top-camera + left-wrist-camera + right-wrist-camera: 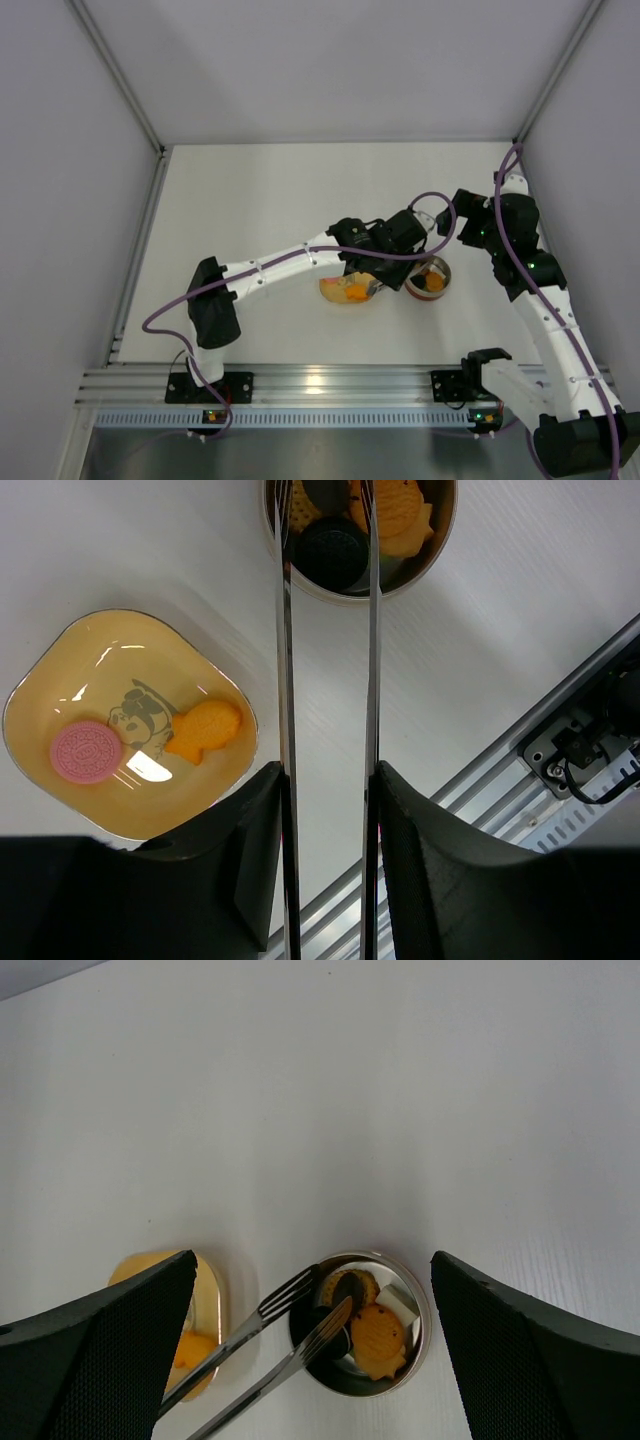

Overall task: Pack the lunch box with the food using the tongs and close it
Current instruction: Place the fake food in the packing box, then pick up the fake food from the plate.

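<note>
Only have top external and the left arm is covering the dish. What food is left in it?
Observer: Left wrist shows two pieces in the yellow dish: a pink round cookie and an orange fish.
Operator: Are the tongs at the lunch box?
Observer: Yes. The tongs reach over the lunch box with a dark brown cookie between the arms. I can't tell if it's gripped.
Operator: Is the right gripper holding anything?
Observer: No. Right wrist shows the right gripper open with nothing between its fingers.
</note>
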